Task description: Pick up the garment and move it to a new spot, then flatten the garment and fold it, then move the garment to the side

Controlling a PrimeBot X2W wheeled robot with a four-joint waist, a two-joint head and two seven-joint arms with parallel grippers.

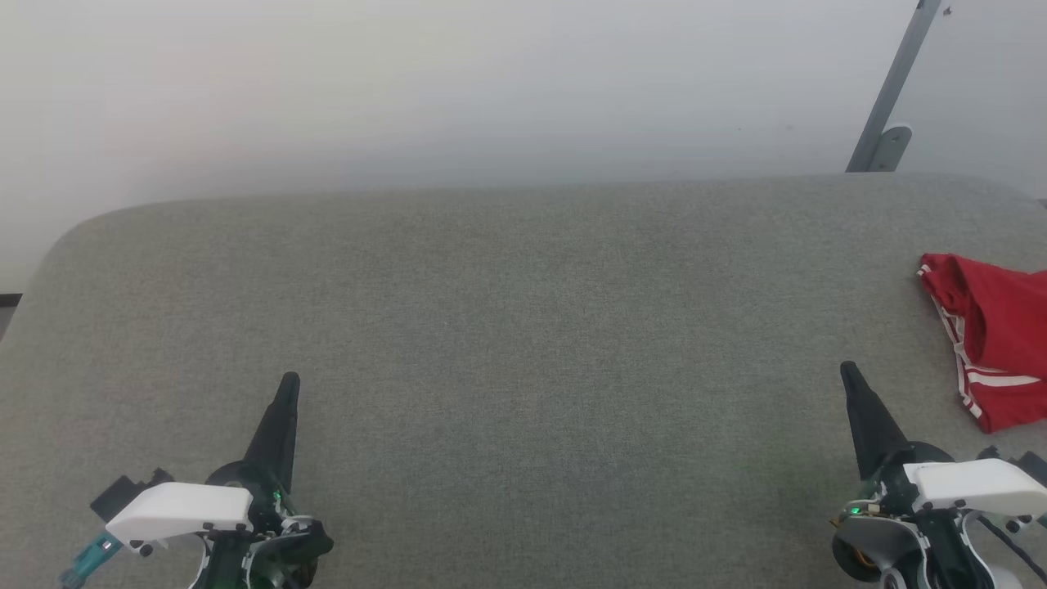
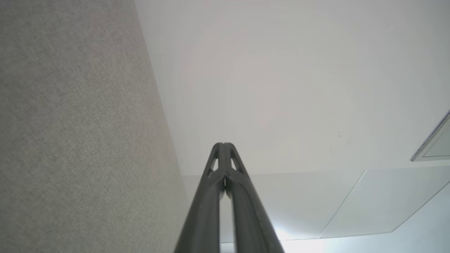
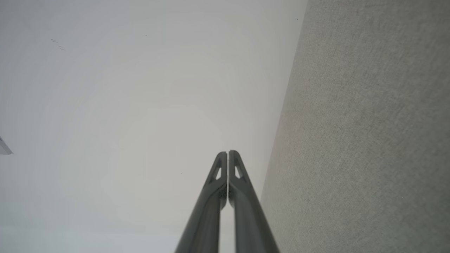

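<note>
Softness decides the handling: the bright red T-shirt with red-and-white striped trim lies bunched at the right edge of the frame on the grey fabric-covered worktop. It looks light and limp, so pinching a raised fold at its near edge seems best. Left tool and right tool are closed tight and empty. No writing is readable.
</note>
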